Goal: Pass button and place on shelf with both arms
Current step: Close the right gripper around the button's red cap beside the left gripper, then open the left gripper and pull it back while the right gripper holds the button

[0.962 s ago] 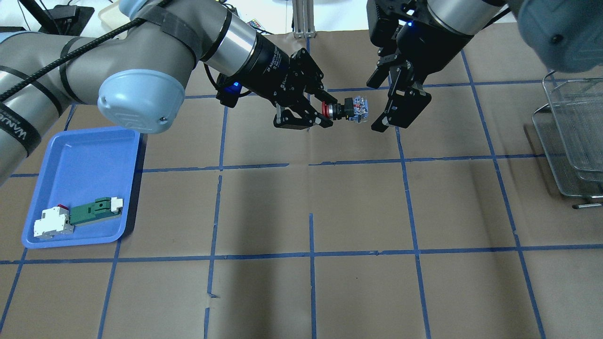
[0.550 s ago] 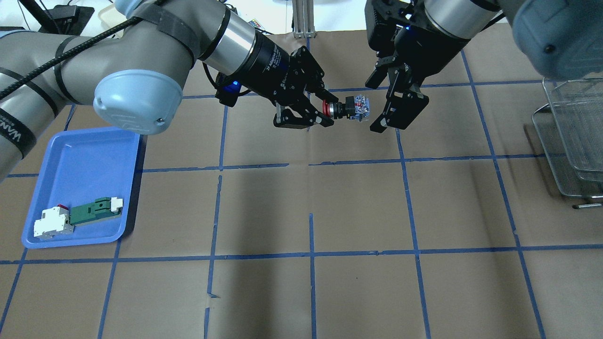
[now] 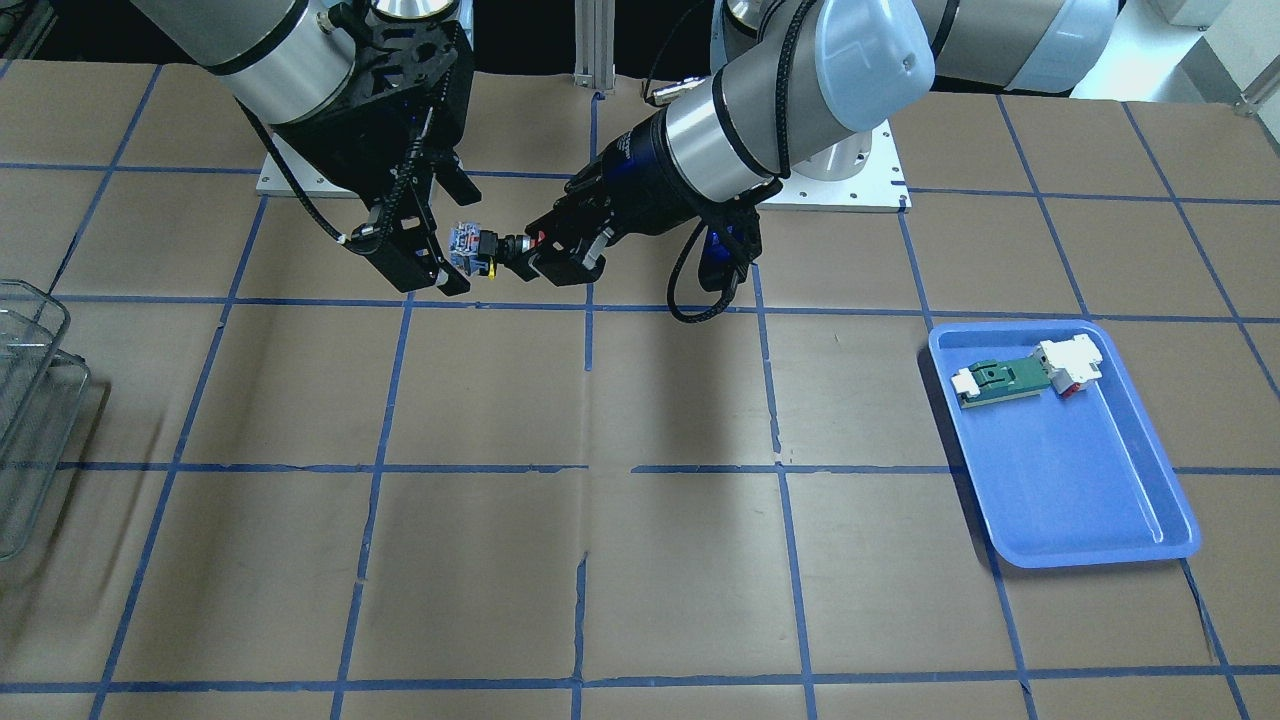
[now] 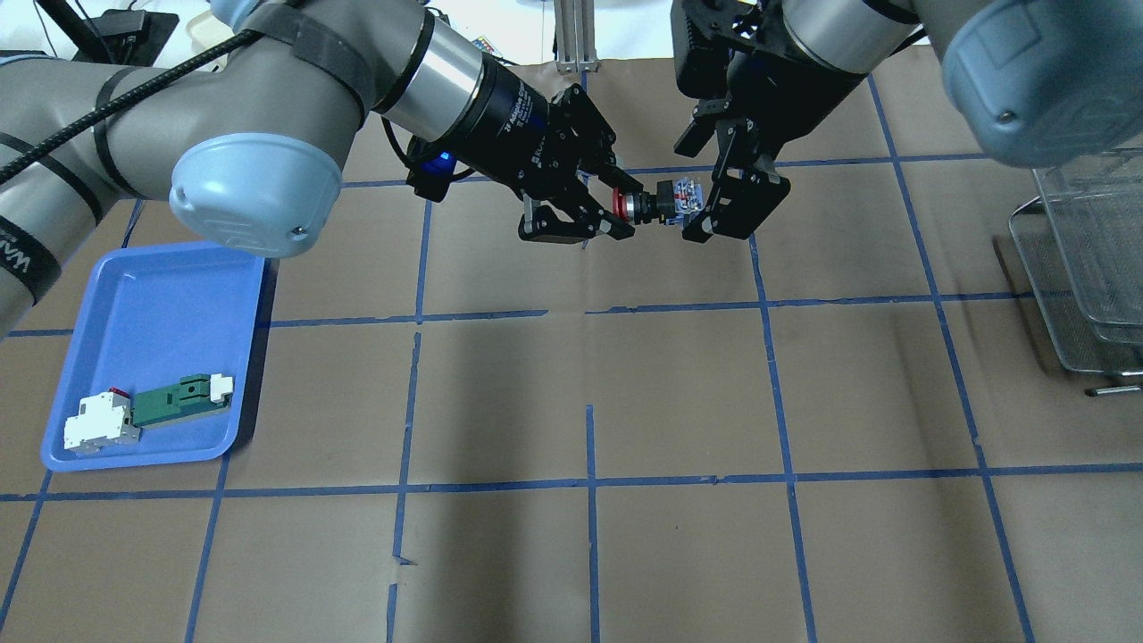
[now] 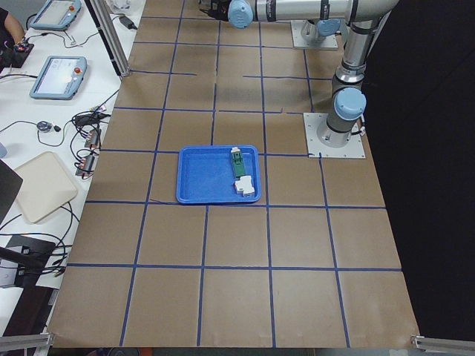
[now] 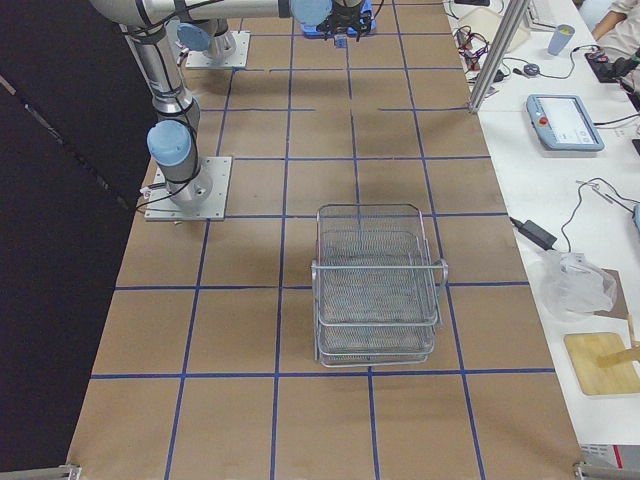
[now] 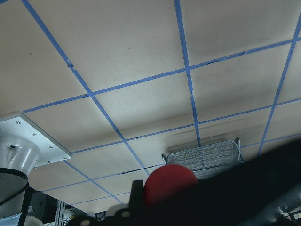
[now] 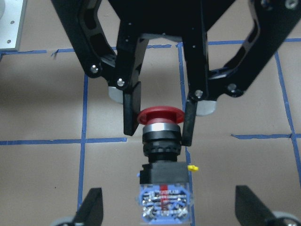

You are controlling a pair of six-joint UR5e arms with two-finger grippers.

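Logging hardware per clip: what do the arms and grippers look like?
The left arm and right arm are grey tubes with light-blue joint caps and silver wrist bands. Black straps bind a ribbed black cable along the left. The left gripper and right gripper are black, two-fingered; white lettering marks the left wrist.

Light was bright and even, from above. Soft, broad shadows lay on the table (image 4: 679, 393) below the button (image 4: 665, 201) in the overhead view. In my left wrist view the button's red cap was blurred, with a dark unfocused mass right of it. My right wrist view was sharp.
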